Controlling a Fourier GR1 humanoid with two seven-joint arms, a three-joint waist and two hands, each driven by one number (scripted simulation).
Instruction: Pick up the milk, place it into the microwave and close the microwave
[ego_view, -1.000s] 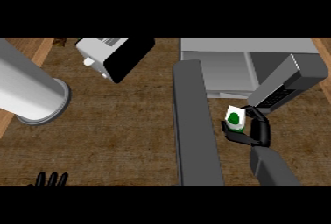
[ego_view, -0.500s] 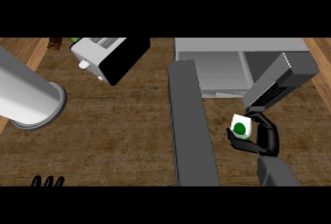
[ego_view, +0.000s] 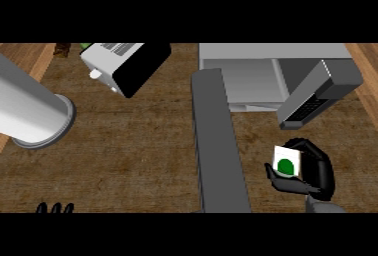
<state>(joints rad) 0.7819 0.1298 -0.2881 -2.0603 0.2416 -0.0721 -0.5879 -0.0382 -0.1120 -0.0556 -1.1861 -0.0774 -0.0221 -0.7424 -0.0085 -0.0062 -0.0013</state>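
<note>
The milk (ego_view: 286, 161) is a small white carton with a green mark. My right hand (ego_view: 314, 170) is curled round it at the lower right, in front of the microwave. The grey microwave (ego_view: 255, 80) stands at the top middle with its cavity showing. Its door (ego_view: 218, 145) is swung wide open and runs down the middle of the view as a long grey slab. The microwave's control panel (ego_view: 314, 97) juts out at the right, just above the carton. Only the fingertips of my left hand (ego_view: 55, 207) show at the lower left edge.
A large grey cylinder (ego_view: 29, 112) lies at the left. A white and black toaster (ego_view: 125, 62) stands at the top left. The wooden counter (ego_view: 133, 150) stretches between the cylinder and the open door.
My right hand with the milk has moved down and to the right, away from the microwave's opening. The view has shifted a little, and the left hand's fingertips show lower.
</note>
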